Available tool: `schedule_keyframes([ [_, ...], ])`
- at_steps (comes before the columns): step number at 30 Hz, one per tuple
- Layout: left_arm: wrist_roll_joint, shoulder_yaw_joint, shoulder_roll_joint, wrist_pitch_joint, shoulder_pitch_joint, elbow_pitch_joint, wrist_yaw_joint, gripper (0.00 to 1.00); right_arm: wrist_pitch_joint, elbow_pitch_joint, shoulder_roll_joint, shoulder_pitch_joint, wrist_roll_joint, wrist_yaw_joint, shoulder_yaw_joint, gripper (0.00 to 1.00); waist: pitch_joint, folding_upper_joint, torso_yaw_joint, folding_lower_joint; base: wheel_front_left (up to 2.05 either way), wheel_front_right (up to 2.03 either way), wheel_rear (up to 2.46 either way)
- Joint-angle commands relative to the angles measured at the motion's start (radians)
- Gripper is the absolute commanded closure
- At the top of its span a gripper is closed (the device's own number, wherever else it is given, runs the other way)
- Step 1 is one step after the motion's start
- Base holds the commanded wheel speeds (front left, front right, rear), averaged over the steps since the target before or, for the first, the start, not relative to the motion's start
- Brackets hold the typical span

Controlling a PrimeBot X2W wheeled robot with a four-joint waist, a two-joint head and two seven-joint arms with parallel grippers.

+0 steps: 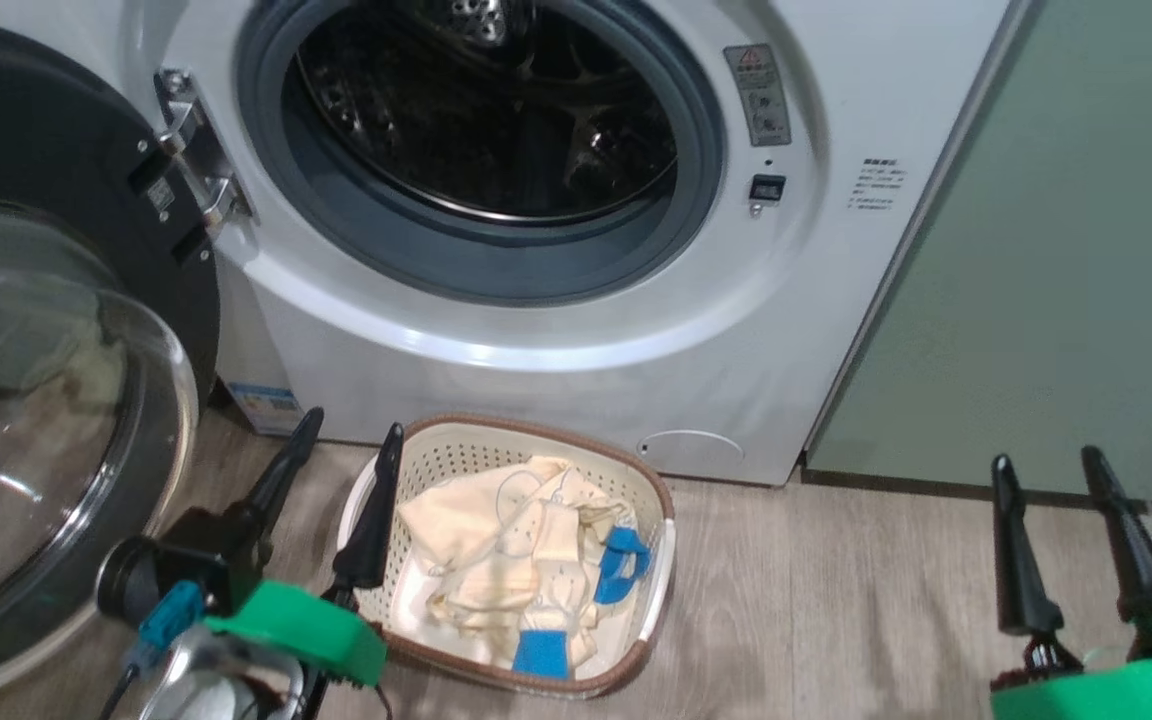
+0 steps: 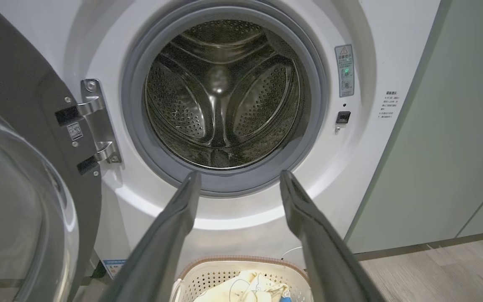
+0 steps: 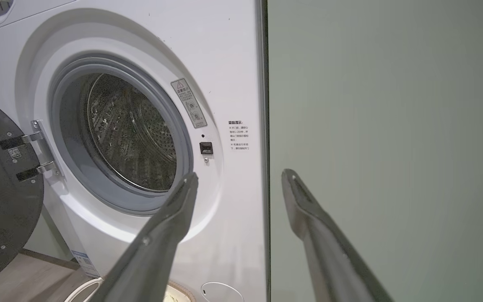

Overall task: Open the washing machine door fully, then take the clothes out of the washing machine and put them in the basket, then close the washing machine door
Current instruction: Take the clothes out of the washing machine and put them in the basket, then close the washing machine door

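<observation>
Your left pincer (image 1: 354,420) spread by the basket (image 1: 456,455), your right pincer (image 1: 1046,456) spread before the green cabinet (image 1: 1036,250), clothes (image 1: 506,550) heaped in the basket, washing machine door (image 1: 36,150) hanging open left of the washing machine (image 1: 536,330).

Washing machine (image 1: 556,330): glossy white casing, perforated metal drum. Washing machine door (image 1: 46,400): clear glass, matt black rim. Basket (image 1: 658,500): perforated plastic. Clothes (image 1: 506,550): soft cloth. Floor (image 1: 836,600): matt wood-grain

My head view's left edge cuts off the washing machine door (image 1: 46,380). The text label (image 1: 876,185) is too small for me to read. A left gripper (image 1: 354,421) finger hides part of the basket (image 1: 526,425) rim.
</observation>
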Motion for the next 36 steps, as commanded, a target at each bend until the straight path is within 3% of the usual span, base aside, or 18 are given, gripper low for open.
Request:
schedule_keyframes([
  [1,0.002,0.047,0.025,0.007,-0.017,-0.050,0.009,0.00,-0.006,-0.034,-0.018,-0.010,0.000,0.003,0.026,0.00,-0.014,-0.0001,-0.008,0.0002,0.00,0.00,0.00],
  [12,-0.008,0.063,0.030,0.048,0.063,-0.111,0.036,0.00,-0.006,-0.047,-0.008,0.035,0.000,0.003,0.036,0.00,-0.059,-0.0001,-0.036,0.0002,0.00,0.00,0.00],
  [36,0.003,0.056,0.039,0.049,0.069,-0.114,0.069,0.00,-0.006,-0.039,-0.001,0.035,-0.002,0.003,0.031,0.00,-0.061,-0.0001,-0.043,0.0002,-0.10,0.10,0.00],
])
